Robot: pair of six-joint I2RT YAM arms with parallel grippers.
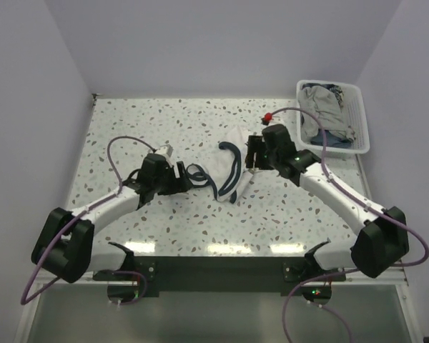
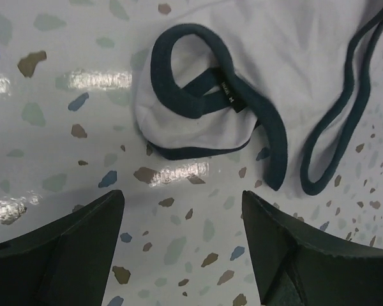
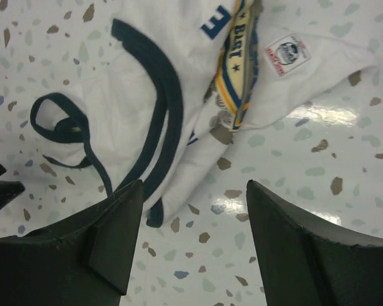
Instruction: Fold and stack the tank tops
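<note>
**Both grippers spread beside the white tank top**

The left gripper (image 1: 188,179) (image 2: 182,207) sits at the near-left end of the white tank top (image 1: 234,148) (image 2: 287,51). Its two dark fingers are spread apart with only bare speckled tabletop (image 1: 129,121) between them. From the left wrist, the cloth lies just beyond the fingertips and nothing is pinched. A loop of navy trim (image 2: 169,44) curls there over a rounded fold of white fabric, and a small black tag (image 2: 228,95) is sewn into the trim. A second, thinner navy loop trails off to the right.

The white tank top lies rumpled at the middle of the table, between the two grippers. It is bunched into a narrow heap that runs from the near left to the far right, with its navy edging showing on top.

The right gripper (image 1: 252,158) (image 3: 195,191) is at the garment's right edge, its fingers likewise spread wide and gripping nothing. In the right wrist view, the near corner of the cloth comes just beside the left-hand finger. The blue-and-yellow chest print (image 3: 239,57) is creased into a fold, and a small printed patch (image 3: 287,51) shows beside it.

At the far right corner stands a white slatted basket (image 1: 362,118), well apart from the white top. The grey tank top (image 1: 322,107) is crumpled inside it, lying wholly within the rim.
</note>
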